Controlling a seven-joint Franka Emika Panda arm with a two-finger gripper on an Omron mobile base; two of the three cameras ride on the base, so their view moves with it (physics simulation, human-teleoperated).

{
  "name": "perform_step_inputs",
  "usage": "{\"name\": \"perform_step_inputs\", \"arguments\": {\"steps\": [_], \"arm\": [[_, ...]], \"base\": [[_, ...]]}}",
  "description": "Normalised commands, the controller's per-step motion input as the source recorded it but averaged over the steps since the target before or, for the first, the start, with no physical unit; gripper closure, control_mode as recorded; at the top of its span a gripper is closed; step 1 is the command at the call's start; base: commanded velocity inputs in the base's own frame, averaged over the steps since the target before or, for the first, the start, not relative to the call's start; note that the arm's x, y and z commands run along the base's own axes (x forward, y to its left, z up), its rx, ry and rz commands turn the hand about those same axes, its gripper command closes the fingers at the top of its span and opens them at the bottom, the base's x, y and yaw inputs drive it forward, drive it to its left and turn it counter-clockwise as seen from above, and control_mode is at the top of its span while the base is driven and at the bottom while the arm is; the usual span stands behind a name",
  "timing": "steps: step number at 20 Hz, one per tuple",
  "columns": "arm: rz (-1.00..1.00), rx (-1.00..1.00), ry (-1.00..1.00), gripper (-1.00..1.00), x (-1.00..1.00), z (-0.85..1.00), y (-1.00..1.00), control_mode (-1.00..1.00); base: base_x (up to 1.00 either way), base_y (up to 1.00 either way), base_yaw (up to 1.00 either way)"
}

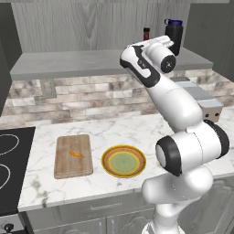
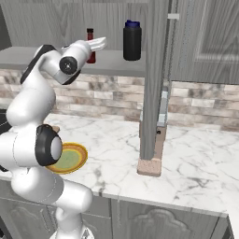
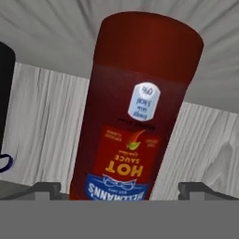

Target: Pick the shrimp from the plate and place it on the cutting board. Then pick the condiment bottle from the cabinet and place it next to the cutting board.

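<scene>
Shrimp (image 1: 76,154): lay on the cutting board (image 1: 68,167), near its middle, orange against the pale wood. Looked like the first half of the job done. Plate (image 1: 104,162): sat just beside the board on the marble worktop (image 1: 137,128), green centre bare, nothing on it.

On to the second half. Reached up to the cabinet (image 1: 68,61) with the arm stretched high over the grey shelf. Condiment bottle (image 3: 135,107): stood upright on that shelf, right in front of the hand camera, red hot-sauce label reading upside down because of the rolled wrist. Seen from the left base as a slim red bottle (image 1: 146,33) next to the bigger black bottle with the blue lid (image 1: 173,36).

Gripper (image 3: 122,190): spread wide, fingertips (image 3: 46,189) well out to either side of the bottle's body, gripping nothing. Lined up, not yet clenched, and no contact to be made out.

Left to do, by this reckoning: close on the bottle, lift it clear of the shelf, carry it down and stand it on the worktop next to the board. Worth minding the black bottle close by on the way out.
</scene>
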Motion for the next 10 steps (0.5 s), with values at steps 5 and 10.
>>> {"name": "perform_step_inputs", "arguments": {"steps": [5,10], "arm": [[0.0,0.0,0.0,-1.0,-0.15,0.12,0.17,-1.0],[0.0,0.0,0.0,-1.0,-0.14,0.12,0.16,-1.0]], "base": [[0.0,0.0,0.0],[0.0,0.0,0.0]]}}
